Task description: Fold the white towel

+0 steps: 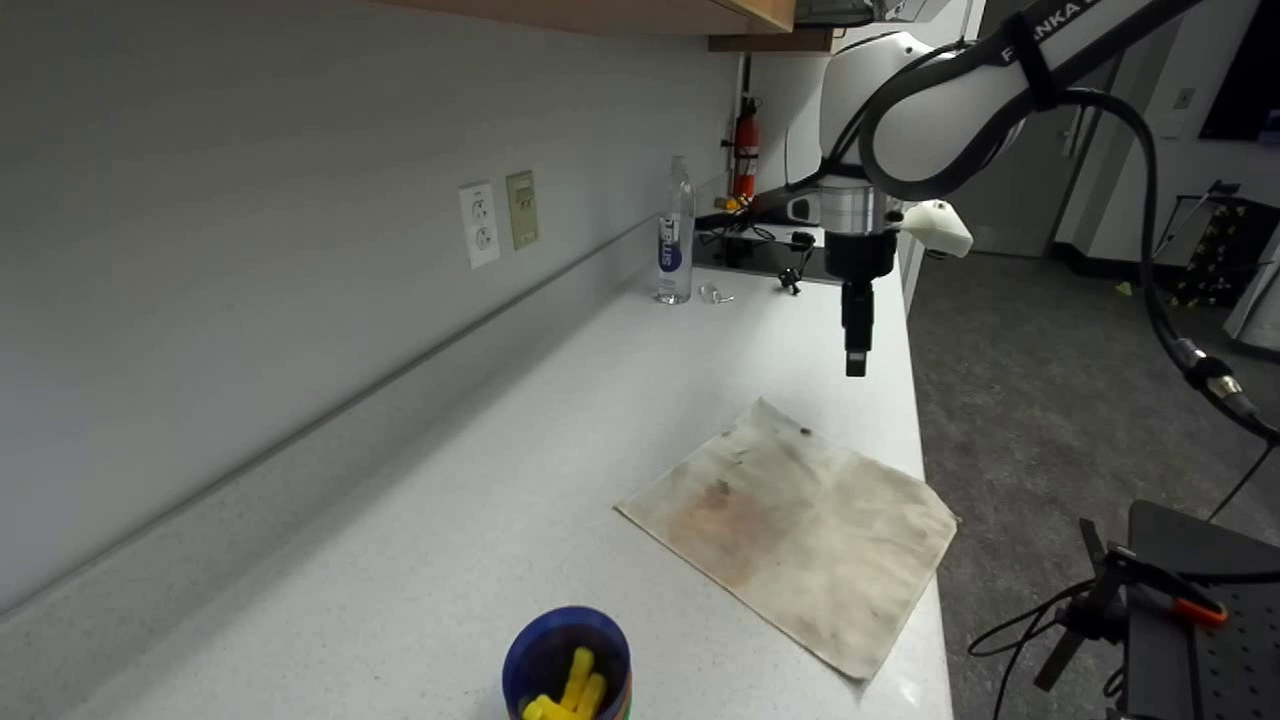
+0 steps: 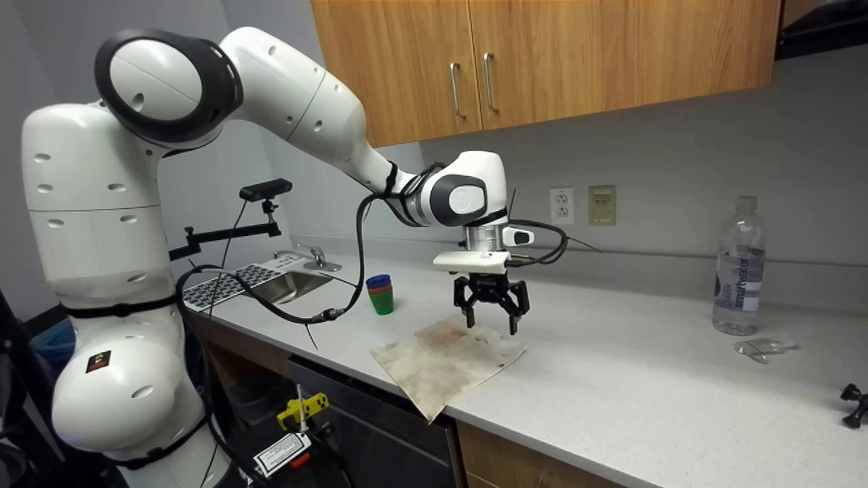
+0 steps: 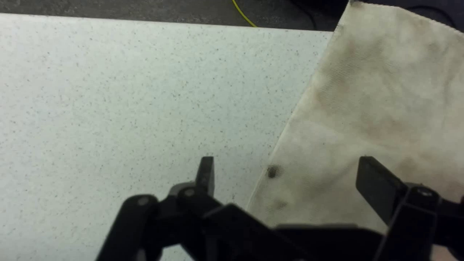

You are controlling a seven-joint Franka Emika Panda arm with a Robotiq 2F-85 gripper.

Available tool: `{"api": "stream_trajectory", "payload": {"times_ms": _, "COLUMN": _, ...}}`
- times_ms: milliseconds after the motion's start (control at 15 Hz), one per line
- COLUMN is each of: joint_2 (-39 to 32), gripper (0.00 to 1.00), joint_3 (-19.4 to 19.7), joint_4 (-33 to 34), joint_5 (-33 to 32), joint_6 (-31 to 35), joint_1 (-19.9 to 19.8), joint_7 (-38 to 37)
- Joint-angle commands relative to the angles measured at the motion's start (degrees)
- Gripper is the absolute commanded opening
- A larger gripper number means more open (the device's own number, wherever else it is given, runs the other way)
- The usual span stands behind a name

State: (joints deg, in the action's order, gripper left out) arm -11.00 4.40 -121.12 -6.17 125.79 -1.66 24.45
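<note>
Gripper [image 2: 491, 329] hangs empty, spread wide, above one edge of the towel [image 2: 441, 369], which lies on the tabletop [image 2: 610, 386] w/ a corner past the front, so pinch too high & you'll prob lose it b/c it's thin.

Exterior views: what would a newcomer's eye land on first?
Probably the big white arm, its gripper hanging open above the countertop. Next, the stained off-white towel spread on it, one corner hanging off the front. Then the blue-topped cup stack holding yellow pieces, beside the towel, not touching it.
</note>
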Motion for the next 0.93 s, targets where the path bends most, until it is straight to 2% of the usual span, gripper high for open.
{"api": "stream_trajectory", "payload": {"times_ms": 0, "joint_2": -3.67, "gripper": 1.0, "joint_3": -1.28, "joint_4": 3.0, "joint_5": 0.84, "joint_6": 3.15, "joint_1": -2.12, "joint_7": 3.75}}
{"api": "stream_trajectory", "payload": {"times_ms": 533, "joint_2": -12.98, "gripper": 1.0, "joint_3": -5.37, "joint_4": 10.24, "joint_5": 5.48, "joint_6": 7.21, "joint_1": -5.63, "joint_7": 14.37}}
{"api": "stream_trajectory", "payload": {"times_ms": 733, "joint_2": -16.37, "gripper": 1.0, "joint_3": -6.83, "joint_4": 13.96, "joint_5": 7.47, "joint_6": 6.56, "joint_1": -6.7, "joint_7": 16.1}}
{"api": "stream_trajectory", "payload": {"times_ms": 800, "joint_2": -13.44, "gripper": 1.0, "joint_3": -5.82, "joint_4": 10.13, "joint_5": 5.2, "joint_6": 6.86, "joint_1": -5.48, "joint_7": 12.95}}
{"api": "stream_trajectory", "payload": {"times_ms": 867, "joint_2": -14.47, "gripper": 1.0, "joint_3": -6.17, "joint_4": 11.19, "joint_5": 5.56, "joint_6": 6.86, "joint_1": -5.71, "joint_7": 13.34}}
